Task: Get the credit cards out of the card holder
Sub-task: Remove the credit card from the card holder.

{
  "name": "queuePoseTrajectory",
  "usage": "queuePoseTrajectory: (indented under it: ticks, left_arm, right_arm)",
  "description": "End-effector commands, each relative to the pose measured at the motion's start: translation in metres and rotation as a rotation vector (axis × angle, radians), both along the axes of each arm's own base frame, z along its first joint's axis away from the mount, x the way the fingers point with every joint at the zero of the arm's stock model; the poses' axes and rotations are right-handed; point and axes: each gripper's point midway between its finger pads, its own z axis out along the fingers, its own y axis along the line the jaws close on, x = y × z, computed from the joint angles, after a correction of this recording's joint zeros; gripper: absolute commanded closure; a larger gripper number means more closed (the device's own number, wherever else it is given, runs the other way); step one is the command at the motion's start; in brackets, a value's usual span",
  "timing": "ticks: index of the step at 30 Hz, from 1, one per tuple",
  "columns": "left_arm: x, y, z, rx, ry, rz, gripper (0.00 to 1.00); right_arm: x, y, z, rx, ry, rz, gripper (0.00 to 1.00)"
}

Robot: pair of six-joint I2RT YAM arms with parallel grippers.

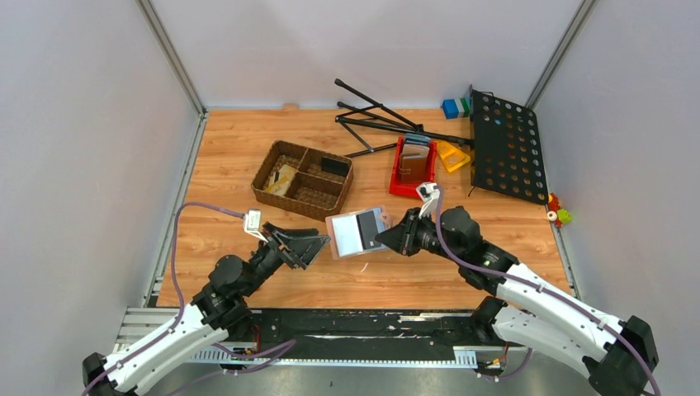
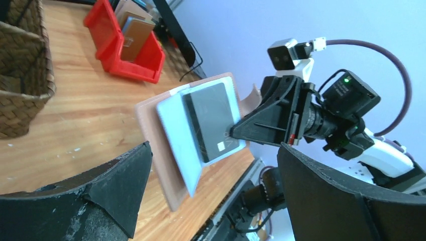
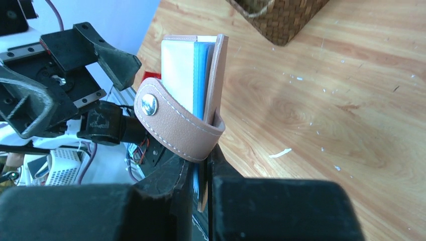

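Taupe holder (image 1: 347, 235) clamped in my right gripper (image 1: 383, 241); left gripper (image 1: 314, 250) gaping, empty; dark card (image 2: 210, 119) still slotted, none out.

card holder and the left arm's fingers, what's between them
Nothing. The left wrist view shows the open left fingers facing the card holder across a bare gap, the right gripper clamping its far side.

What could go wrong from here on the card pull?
1. The right tool pinches the card holder at one edge only, by its strap. A pull from the other side could twist it or slip it out.
2. The dark card lies flat against the light inner flap. The open left tool, now apart from the holder, might close on flap and card together.
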Motion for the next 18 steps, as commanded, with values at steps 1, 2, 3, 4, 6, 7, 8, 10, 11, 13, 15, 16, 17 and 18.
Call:
queuePoseTrajectory:
  ticks: [1, 2, 3, 4, 6, 7, 8, 10, 11, 13, 15, 16, 17, 18]
  left_arm:
    - [0.005, 0.007, 0.015, 0.128, -0.092, 0.043, 0.00]
    - [0.005, 0.004, 0.021, 0.160, -0.099, 0.030, 0.00]
    - [0.005, -0.001, 0.023, 0.186, -0.092, 0.006, 0.00]
    - [0.003, -0.008, 0.028, 0.200, -0.081, -0.030, 0.00]
    - [-0.001, -0.027, 0.031, 0.243, -0.046, -0.122, 0.00]
    - [-0.007, -0.040, 0.035, 0.277, -0.063, -0.199, 0.00]
    - [-0.010, -0.054, 0.041, 0.287, -0.068, -0.265, 0.00]
    - [-0.013, -0.072, 0.036, 0.295, -0.034, -0.350, 0.00]
    - [-0.012, -0.078, 0.033, 0.291, -0.023, -0.357, 0.00]
    - [-0.010, -0.085, 0.031, 0.267, -0.018, -0.359, 0.00]
    - [-0.011, -0.090, 0.036, 0.215, -0.019, -0.366, 0.00]
    - [-0.012, -0.093, 0.038, 0.190, -0.019, -0.373, 0.00]
    - [-0.013, -0.095, 0.038, 0.170, -0.018, -0.380, 0.02]
    - [-0.014, -0.097, 0.037, 0.153, -0.008, -0.387, 0.05]
  right_arm:
    - [0.006, -0.008, 0.020, 0.061, -0.075, -0.054, 1.00]
    - [0.005, -0.009, 0.023, 0.077, -0.078, -0.055, 1.00]
    - [0.004, -0.009, 0.025, 0.088, -0.085, -0.052, 1.00]
    - [0.003, -0.009, 0.027, 0.092, -0.088, -0.047, 1.00]
    - [0.001, -0.008, 0.030, 0.095, -0.100, -0.031, 1.00]
    - [0.000, -0.008, 0.031, 0.098, -0.103, -0.025, 1.00]
    - [-0.001, -0.008, 0.031, 0.099, -0.103, -0.017, 1.00]
    - [-0.001, -0.008, 0.032, 0.095, -0.105, -0.017, 1.00]
    - [-0.001, -0.009, 0.031, 0.090, -0.100, -0.020, 1.00]
    - [0.000, -0.010, 0.028, 0.074, -0.085, -0.030, 1.00]
    - [0.000, -0.011, 0.025, 0.065, -0.075, -0.036, 1.00]
    - [0.000, -0.011, 0.024, 0.065, -0.072, -0.039, 1.00]
    - [0.000, -0.012, 0.023, 0.066, -0.069, -0.041, 1.00]
    - [0.000, -0.011, 0.024, 0.075, -0.071, -0.042, 1.00]
